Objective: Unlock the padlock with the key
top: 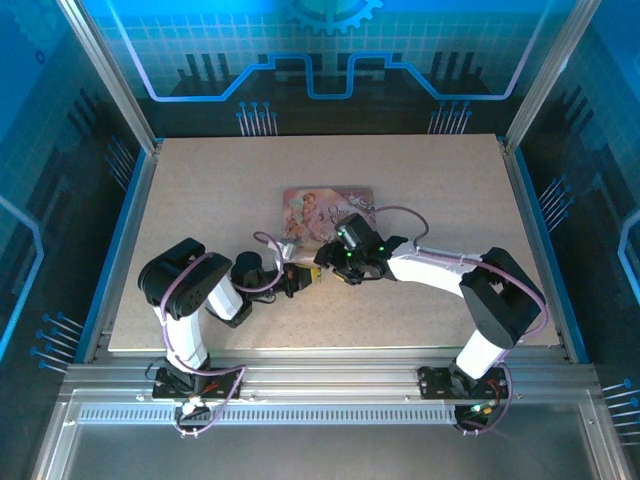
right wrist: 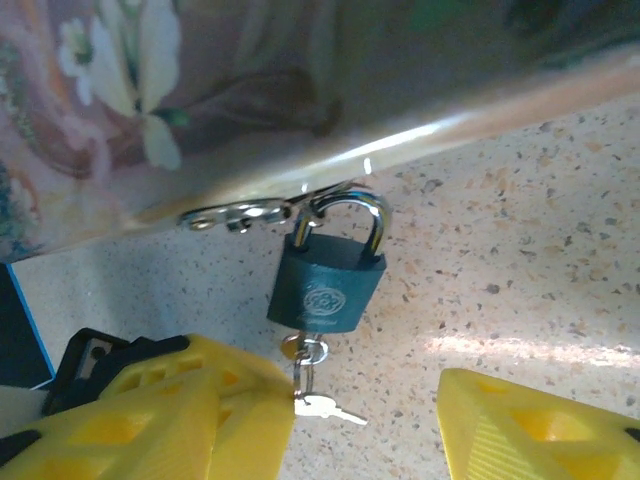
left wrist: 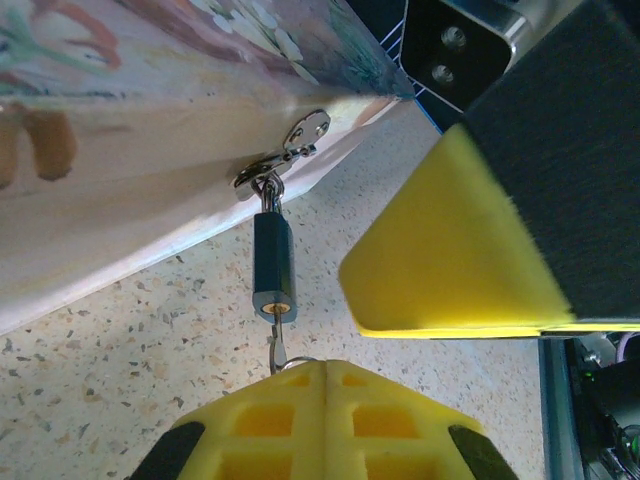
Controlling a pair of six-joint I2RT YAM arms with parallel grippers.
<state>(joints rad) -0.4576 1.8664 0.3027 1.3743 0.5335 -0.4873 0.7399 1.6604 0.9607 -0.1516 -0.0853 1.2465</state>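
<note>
The padlock (right wrist: 327, 285) is a small blue-grey block whose silver shackle hangs through the hasp (right wrist: 235, 213) of the pink tin (right wrist: 250, 90). The key (right wrist: 312, 352) sits in its keyhole, and its ring carries a second small key (right wrist: 330, 408) hanging above the table. In the left wrist view the padlock (left wrist: 272, 265) shows edge-on with the key (left wrist: 277, 340) below it. My left gripper (left wrist: 325, 368) is shut just under the key, the ring meeting its tips; whether it pinches the ring is unclear. My right gripper (right wrist: 365, 420) stands open, its fingers either side below the padlock, touching nothing.
The tin (top: 315, 205) lies mid-table on the speckled top (top: 220, 190). Both grippers, left (top: 305, 277) and right (top: 335, 268), crowd together at its near edge. A right finger (left wrist: 450, 250) hangs close beside the padlock. Metal rails frame the table.
</note>
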